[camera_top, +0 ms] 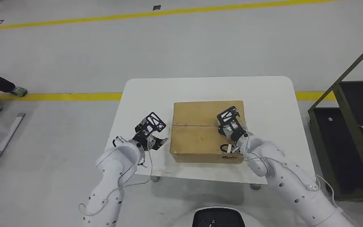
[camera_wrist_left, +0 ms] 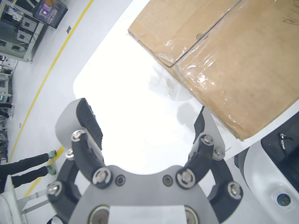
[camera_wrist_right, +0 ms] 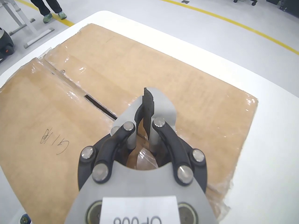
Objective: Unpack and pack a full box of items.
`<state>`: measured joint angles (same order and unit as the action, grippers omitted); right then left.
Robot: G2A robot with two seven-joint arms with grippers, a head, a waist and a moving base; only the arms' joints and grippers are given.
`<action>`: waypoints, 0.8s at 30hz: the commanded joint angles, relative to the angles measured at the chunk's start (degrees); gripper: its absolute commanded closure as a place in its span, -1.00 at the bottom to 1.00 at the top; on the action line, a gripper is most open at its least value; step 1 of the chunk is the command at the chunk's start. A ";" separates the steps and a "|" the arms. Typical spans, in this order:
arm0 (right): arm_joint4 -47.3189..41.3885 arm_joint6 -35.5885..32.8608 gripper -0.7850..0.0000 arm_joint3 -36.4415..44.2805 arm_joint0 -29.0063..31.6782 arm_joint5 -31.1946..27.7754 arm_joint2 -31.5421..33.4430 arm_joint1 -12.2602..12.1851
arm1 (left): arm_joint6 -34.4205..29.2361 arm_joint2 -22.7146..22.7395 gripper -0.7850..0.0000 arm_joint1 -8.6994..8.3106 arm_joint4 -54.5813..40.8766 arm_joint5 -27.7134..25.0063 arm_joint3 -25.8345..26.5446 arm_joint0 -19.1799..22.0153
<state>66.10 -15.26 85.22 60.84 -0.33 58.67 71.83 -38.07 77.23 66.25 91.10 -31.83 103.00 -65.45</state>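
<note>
The right gripper [camera_wrist_right: 147,104] has its fingers pressed together, with nothing seen between them. It hangs over the top of the cardboard box [camera_wrist_right: 112,66], close to the taped seam [camera_wrist_right: 67,82], where a dark slit [camera_wrist_right: 100,107] shows. The left gripper [camera_wrist_left: 143,113] is spread wide above the white table [camera_wrist_left: 121,75], just beside the box's left end. The box sits in the middle of the table with its flaps down.

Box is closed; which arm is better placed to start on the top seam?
Right, probably. The right gripper, shut, sits over the box at the seam, by a dark gap between the flaps. The left gripper is open over the table beside the box.
</note>
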 commanded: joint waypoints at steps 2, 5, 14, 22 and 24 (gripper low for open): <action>0.23 -0.01 1.00 0.19 0.27 -0.02 0.07 0.13 | 2.19 -0.02 -1.00 -0.11 2.50 1.72 -1.39 -0.73; 0.62 0.10 1.00 0.41 0.57 0.09 -0.06 0.29 | 2.19 -0.02 -1.00 -0.11 2.50 1.72 -1.39 -0.73; 0.93 0.04 1.00 0.70 0.55 0.08 0.31 0.72 | 2.19 -0.02 -1.00 -0.11 2.50 1.72 -1.39 -0.73; 0.83 -0.19 1.00 0.47 0.19 -0.37 1.00 1.04 | 7.89 -3.02 -1.00 -0.14 8.52 2.63 -5.42 -0.47; 0.96 -0.20 1.00 0.43 0.21 -0.35 0.95 1.15 | 9.16 -3.99 -1.00 0.05 9.15 3.94 -7.30 0.31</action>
<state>66.97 -15.45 85.67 61.03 -0.71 59.66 72.92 -29.76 73.86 66.19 99.78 -28.80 96.98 -65.66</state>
